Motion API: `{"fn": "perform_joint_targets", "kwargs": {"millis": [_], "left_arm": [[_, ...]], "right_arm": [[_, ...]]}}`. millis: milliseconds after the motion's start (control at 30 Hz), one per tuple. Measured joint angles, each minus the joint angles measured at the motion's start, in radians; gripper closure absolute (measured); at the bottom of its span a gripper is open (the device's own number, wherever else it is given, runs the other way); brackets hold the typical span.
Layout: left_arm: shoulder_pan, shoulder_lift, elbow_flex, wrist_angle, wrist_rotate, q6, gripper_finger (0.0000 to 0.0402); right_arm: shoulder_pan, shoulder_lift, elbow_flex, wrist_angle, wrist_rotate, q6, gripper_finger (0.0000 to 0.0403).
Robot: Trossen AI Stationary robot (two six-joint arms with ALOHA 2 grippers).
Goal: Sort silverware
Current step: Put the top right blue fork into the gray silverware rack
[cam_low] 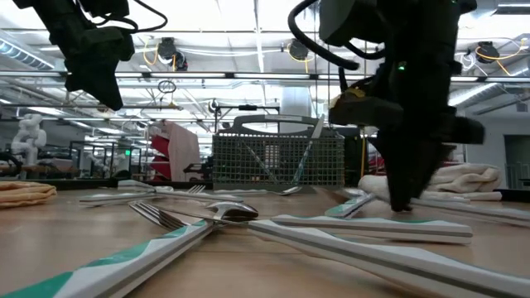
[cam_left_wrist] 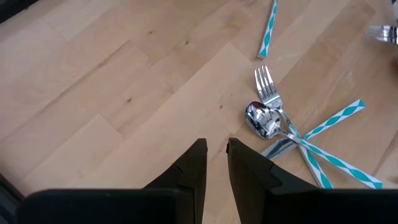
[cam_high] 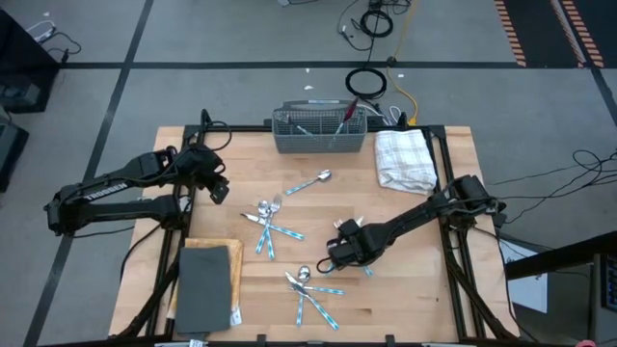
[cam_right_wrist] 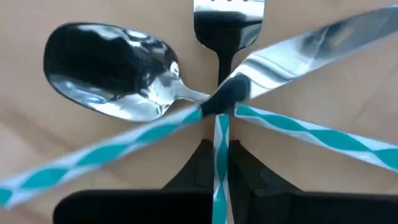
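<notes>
Silverware with teal-and-white handles lies in groups on the wooden table [cam_high: 415,289]. My right gripper [cam_high: 339,253] points down at the table's middle right, shut on a fork [cam_right_wrist: 227,18] that crosses a spoon [cam_right_wrist: 112,71] and a knife [cam_right_wrist: 311,50]. My left gripper [cam_high: 220,188] hangs above the table's left side, slightly open and with nothing in it [cam_left_wrist: 216,146]. A second crossed group [cam_high: 268,222] lies at the centre. A third [cam_high: 310,289] lies near the front edge, and a single spoon [cam_high: 310,182] lies farther back. My right gripper pinches the fork's handle [cam_right_wrist: 221,134] between its two fingers, just behind where the spoon and knife cross it. The fingers [cam_right_wrist: 249,171] come from above, pointing down. The fork lies flat among the other two pieces, its head pointing away from the fingers.
A grey wire basket [cam_high: 320,130] holding some pieces stands at the far edge, with a white folded towel [cam_high: 403,159] to its right. A dark grey slab on a board [cam_high: 207,284] lies at the front left. A loose handle [cam_high: 367,271] sticks out beside my right gripper.
</notes>
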Motion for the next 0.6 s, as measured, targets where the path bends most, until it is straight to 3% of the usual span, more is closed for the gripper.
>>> {"fn": "perform_joint_targets", "kwargs": {"millis": [600], "left_arm": [[0.0,0.0,0.0,0.0,-0.008,0.002,0.0332]], "right_arm": [[0.005,-0.004,0.087,-0.091,0.292,-0.007,0.0402]]}}
